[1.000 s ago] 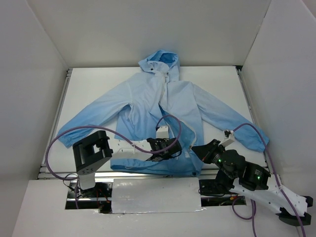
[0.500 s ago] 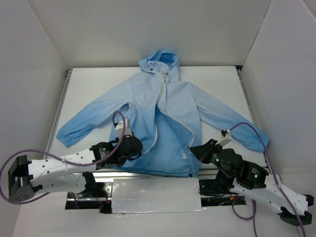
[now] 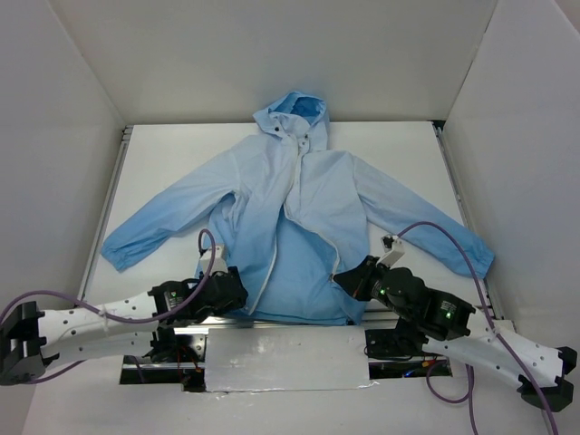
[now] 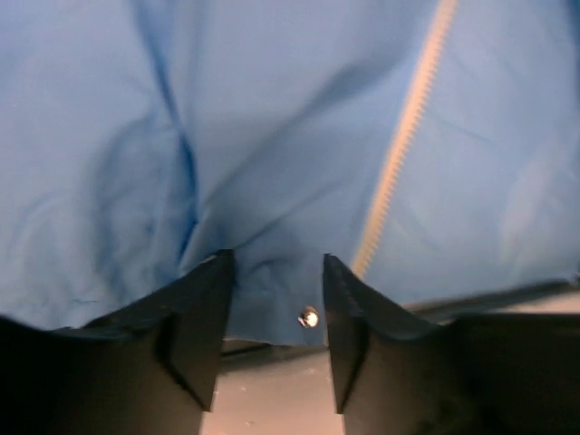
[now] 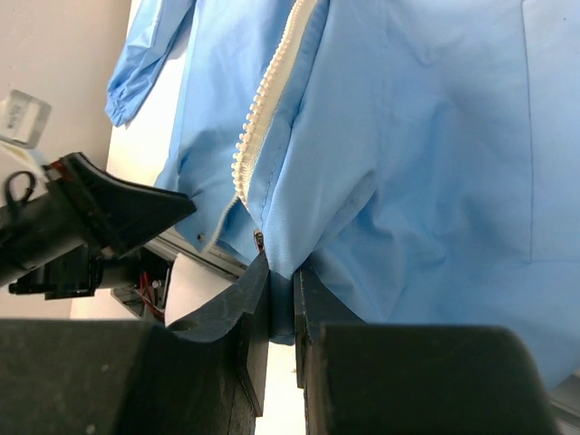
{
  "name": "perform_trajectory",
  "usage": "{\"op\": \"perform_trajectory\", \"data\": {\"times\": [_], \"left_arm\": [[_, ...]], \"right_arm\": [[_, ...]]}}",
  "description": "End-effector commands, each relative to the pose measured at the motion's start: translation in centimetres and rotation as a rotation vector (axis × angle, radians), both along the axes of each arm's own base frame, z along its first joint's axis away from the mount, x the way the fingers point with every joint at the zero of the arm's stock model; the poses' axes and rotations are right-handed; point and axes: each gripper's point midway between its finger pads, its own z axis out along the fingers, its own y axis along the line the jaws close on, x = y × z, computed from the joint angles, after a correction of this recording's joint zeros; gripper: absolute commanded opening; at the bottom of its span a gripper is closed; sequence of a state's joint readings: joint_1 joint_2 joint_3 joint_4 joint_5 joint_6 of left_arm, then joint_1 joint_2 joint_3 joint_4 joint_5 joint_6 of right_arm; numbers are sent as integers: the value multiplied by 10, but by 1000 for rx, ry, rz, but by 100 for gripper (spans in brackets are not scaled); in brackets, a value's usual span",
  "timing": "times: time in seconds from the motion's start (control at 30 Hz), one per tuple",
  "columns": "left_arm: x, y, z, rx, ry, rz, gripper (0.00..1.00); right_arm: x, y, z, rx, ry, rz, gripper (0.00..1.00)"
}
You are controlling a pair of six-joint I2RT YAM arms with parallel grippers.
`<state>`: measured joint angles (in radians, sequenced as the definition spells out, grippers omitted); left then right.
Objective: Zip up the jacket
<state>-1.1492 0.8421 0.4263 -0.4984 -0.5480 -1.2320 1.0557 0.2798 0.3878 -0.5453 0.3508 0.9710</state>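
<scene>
The light blue jacket [image 3: 299, 227] lies spread on the white table, hood at the far end and front partly open along its white zipper [image 3: 272, 263]. My left gripper [image 3: 227, 288] hovers at the near hem, left of the zipper. Its jaws stand open in the left wrist view [image 4: 276, 263], with the hem and a small metal snap [image 4: 309, 317] between them, touching neither finger. My right gripper [image 3: 349, 283] is at the right front panel's lower corner. In the right wrist view [image 5: 281, 272] it is shut on a fold of jacket fabric beside the zipper [image 5: 267, 100].
White walls close in the table [image 3: 163, 154] on three sides. A metal rail [image 3: 208, 319] and a grey taped plate [image 3: 285, 358] run along the near edge under the hem. Purple cables [image 3: 435, 231] loop over both arms; the right one lies above the jacket's right sleeve.
My left gripper has left the jacket's middle, swung left and toward the near hem, and opened. The right gripper has shifted slightly left, still holding the fabric. The front opening looks wider.
</scene>
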Motion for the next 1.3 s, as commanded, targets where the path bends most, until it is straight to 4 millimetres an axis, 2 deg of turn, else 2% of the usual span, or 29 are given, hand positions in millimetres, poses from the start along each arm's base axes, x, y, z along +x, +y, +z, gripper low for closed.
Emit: {"op": "perform_trajectory", "data": {"times": [0.0, 0.17, 0.27, 0.33, 0.37, 0.4, 0.53, 0.67, 0.77, 0.9, 1.03, 1.17, 1.27], "left_arm": [[-3, -35, 40, -131, -40, -130, 59], [-4, -54, 80, -183, -94, -219, 65], [-4, -66, 92, -190, -102, -264, 67], [-6, -67, 83, -121, -64, -277, 68], [-5, -70, 89, -108, -63, -278, 68], [-3, -69, 78, -46, -43, -254, 68], [-9, -73, 65, 115, -2, -247, 70], [-14, -55, 48, 256, 33, -161, 71], [-13, -43, 50, 341, 14, -121, 72], [-9, -45, 48, 404, 3, -124, 75], [-8, -51, 34, 434, 9, -150, 76], [-9, -66, 23, 408, 16, -189, 76], [-10, -64, 14, 444, 32, -194, 74]], "right_arm": [[6, 10, 21, 53, -54, 11, 0], [6, 13, 20, 55, -49, 17, 0], [6, 13, 19, 52, -47, 21, 0], [6, 12, 19, 49, -49, 18, 0], [6, 12, 19, 50, -50, 17, 0], [6, 11, 20, 52, -50, 14, 0], [5, 10, 16, 50, -45, 12, 0], [4, 7, 16, 58, -44, 10, 0], [2, 6, 15, 64, -46, 13, 0], [3, 6, 15, 64, -48, 10, 0], [3, 7, 14, 60, -45, 13, 0], [2, 6, 13, 61, -45, 11, 0], [2, 5, 14, 64, -46, 11, 0]]}}
